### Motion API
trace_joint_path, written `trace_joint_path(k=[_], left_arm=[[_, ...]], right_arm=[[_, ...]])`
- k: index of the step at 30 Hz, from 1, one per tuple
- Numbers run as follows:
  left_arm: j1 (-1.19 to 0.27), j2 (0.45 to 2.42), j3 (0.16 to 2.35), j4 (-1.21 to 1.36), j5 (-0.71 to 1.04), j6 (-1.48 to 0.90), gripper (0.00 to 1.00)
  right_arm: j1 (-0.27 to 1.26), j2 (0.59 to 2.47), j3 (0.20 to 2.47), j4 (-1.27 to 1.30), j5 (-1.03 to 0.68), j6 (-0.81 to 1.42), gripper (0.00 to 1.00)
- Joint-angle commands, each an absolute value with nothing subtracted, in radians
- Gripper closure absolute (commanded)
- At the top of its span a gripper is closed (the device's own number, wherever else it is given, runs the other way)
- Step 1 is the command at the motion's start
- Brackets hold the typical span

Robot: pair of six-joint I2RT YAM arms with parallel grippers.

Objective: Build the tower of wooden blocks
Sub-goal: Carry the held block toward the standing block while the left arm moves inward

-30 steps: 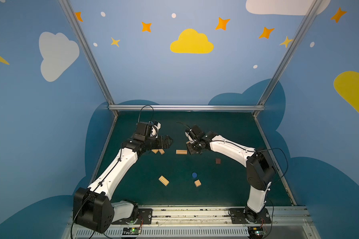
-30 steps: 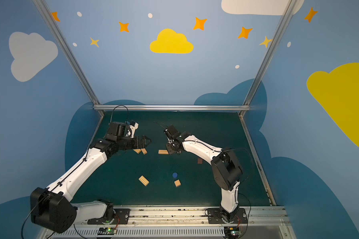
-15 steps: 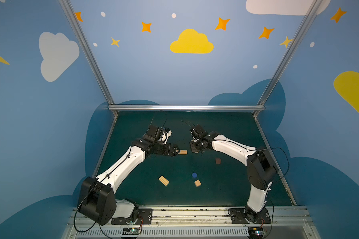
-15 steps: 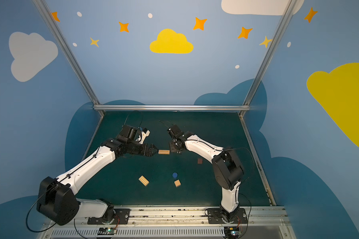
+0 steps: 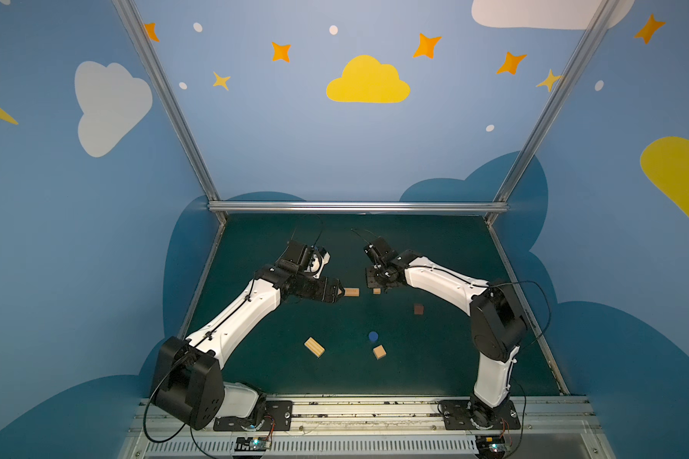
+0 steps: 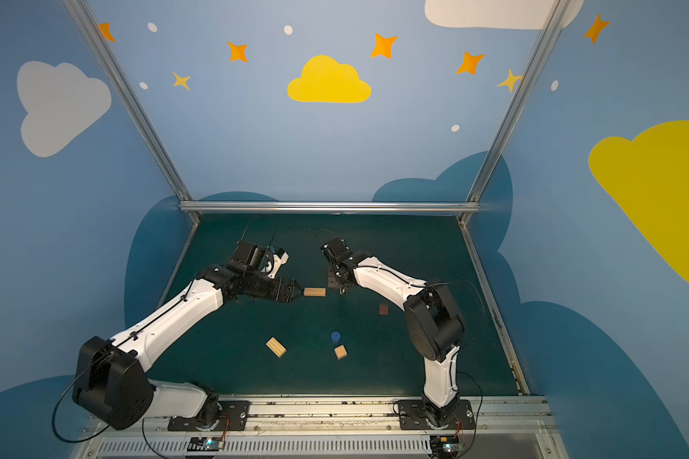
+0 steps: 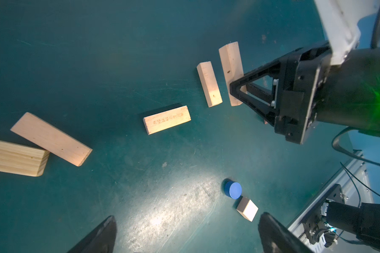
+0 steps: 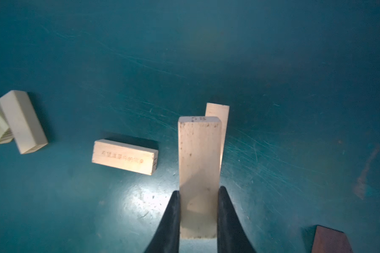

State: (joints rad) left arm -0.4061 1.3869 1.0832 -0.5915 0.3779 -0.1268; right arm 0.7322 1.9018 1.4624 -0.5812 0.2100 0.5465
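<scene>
As right jaws grip bar (image 8: 199,175): 6 bars (image 7: 166,119) (image 7: 51,139) (image 7: 13,156) (image 7: 208,84) (image 7: 229,63) (image 5: 314,347), 2 cubes (image 5: 379,352) (image 5: 418,309), 1 disc (image 5: 373,336)

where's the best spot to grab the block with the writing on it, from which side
Take the block with the writing at its middle, squeezing across the two long side faces, coming down from above. It lies flat on the mat with both long sides free; its short width likely suits the open left gripper.
</scene>
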Motion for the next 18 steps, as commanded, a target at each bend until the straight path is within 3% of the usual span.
trace_joint_path(k=[1,18], left_arm=[[-0.408,1.376,1.112,-0.611,0.359,-0.113,0.0],[-0.407,1.367,1.11,-0.611,0.356,-0.115,0.0]], right_arm=[[0.714,1.912,1.481,-0.618,0.255,0.574,1.0],[0.638,1.984,1.441,-0.598,0.161,0.579,1.0]])
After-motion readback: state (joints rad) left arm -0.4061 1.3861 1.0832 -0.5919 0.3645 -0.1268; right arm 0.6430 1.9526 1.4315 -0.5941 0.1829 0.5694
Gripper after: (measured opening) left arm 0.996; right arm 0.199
